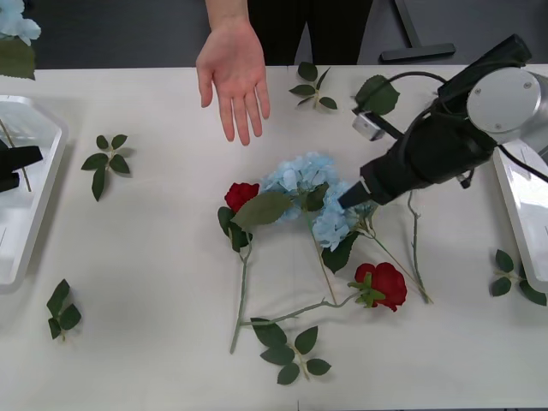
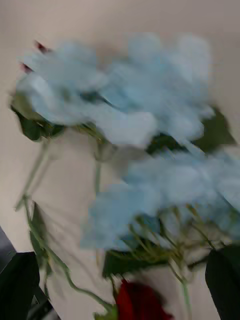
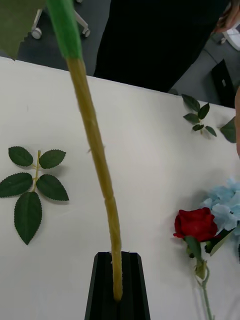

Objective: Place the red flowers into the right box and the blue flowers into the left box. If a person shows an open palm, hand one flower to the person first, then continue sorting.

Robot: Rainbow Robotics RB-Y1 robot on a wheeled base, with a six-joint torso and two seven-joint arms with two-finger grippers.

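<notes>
Two black fingers of the right gripper point(image 1: 349, 199) stand apart over the blue flowers point(image 1: 310, 190) mid-table, likely to go on to the red rose at the right. The left gripper point(image 3: 117, 290) clamps a stem point(image 3: 95, 150) above the left box point(image 1: 38, 197), apparently mid-delivery

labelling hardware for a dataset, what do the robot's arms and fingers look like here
The right arm is matte black and bulky, with a round silver-grey joint cap and black cables looping near it. The right gripper's fingers are black. The left gripper is a black, ribbed block.
</notes>
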